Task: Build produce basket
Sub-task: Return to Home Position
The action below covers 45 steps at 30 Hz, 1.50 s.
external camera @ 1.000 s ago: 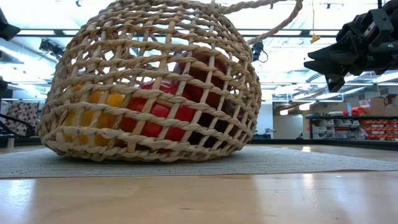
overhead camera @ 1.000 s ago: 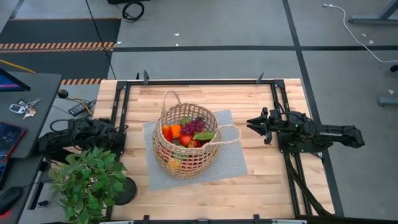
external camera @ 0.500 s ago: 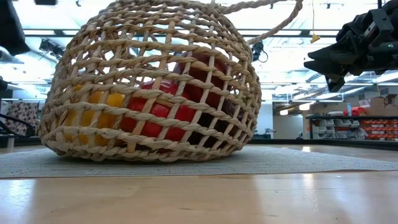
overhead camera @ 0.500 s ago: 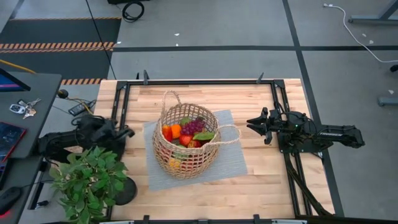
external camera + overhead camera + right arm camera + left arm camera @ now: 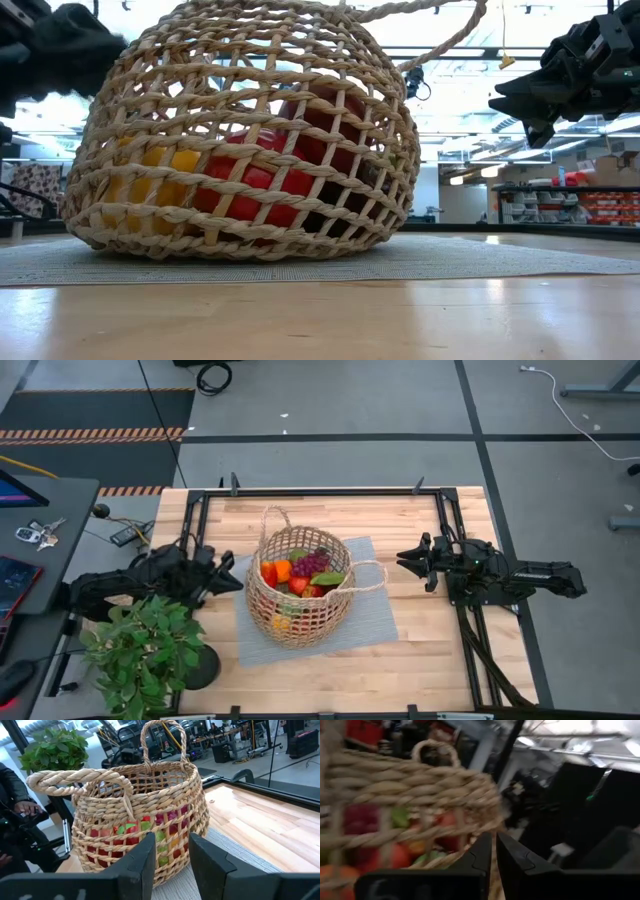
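Note:
The round tan wicker basket (image 5: 298,592) stands on a grey mat (image 5: 360,622) in the middle of the table. It holds the produce (image 5: 300,572): red, orange, yellow and green pieces and a purple grape bunch (image 5: 312,563). One loop handle (image 5: 367,577) lies out toward the right, and the other (image 5: 275,518) points to the far edge. My left gripper (image 5: 238,574) is shut, right beside the basket's left rim (image 5: 420,785). My right gripper (image 5: 400,563) is open and empty, off the mat to the right of the basket, above the table (image 5: 510,100). My left gripper's shut fingertips (image 5: 487,842) are right at the basket's woven wall below the rim, coming level from the table's left. I cannot tell whether they touch it.
A leafy potted plant (image 5: 140,650) stands at the table's near left corner, close to my left arm. Black frame rails (image 5: 195,530) run along the table's edges. A grey desk (image 5: 40,520) with keys stands off to the left. A person's dark sleeve (image 5: 15,785) shows beyond the table.
My left gripper has come from the table's left edge toward the right, up to the basket's left side. The basket and its produce have stayed where they were.

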Tool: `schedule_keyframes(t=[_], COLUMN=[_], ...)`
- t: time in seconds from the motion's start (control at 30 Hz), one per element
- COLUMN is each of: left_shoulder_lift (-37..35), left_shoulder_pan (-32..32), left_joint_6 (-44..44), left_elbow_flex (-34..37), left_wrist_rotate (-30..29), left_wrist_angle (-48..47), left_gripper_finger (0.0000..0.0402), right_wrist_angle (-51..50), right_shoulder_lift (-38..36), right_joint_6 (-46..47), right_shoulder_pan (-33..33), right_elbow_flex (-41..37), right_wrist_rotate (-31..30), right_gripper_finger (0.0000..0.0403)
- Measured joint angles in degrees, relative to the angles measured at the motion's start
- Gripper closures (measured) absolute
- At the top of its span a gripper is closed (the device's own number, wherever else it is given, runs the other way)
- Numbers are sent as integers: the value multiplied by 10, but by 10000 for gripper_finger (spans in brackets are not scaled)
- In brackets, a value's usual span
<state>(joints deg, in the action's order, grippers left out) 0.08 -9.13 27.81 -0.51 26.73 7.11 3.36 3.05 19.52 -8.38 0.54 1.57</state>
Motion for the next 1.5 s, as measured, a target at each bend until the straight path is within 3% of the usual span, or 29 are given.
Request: schedule_keyframes(t=[0.2,0.4,0.5,1.5], left_shoulder_lift=[1,0,1,7], left_shoulder_pan=[0,0,0,0], left_joint_6=[-122,-326,-388,-405], left_elbow_flex=[-1,-1,0,0], left_wrist_rotate=[-47,-49,-49,-49], left_wrist_angle=[-32,-29,-23,-13], left_gripper_finger=[373,377,372,371], right_wrist_angle=[0,3,6,9], right_shoulder_lift=[0,0,0,0], right_joint_6=[0,0,0,0], right_shoulder_pan=[0,0,0,0], right_elbow_flex=[0,0,0,0], right_wrist_rotate=[0,0,0,0], right_gripper_finger=[281,281,281,281])
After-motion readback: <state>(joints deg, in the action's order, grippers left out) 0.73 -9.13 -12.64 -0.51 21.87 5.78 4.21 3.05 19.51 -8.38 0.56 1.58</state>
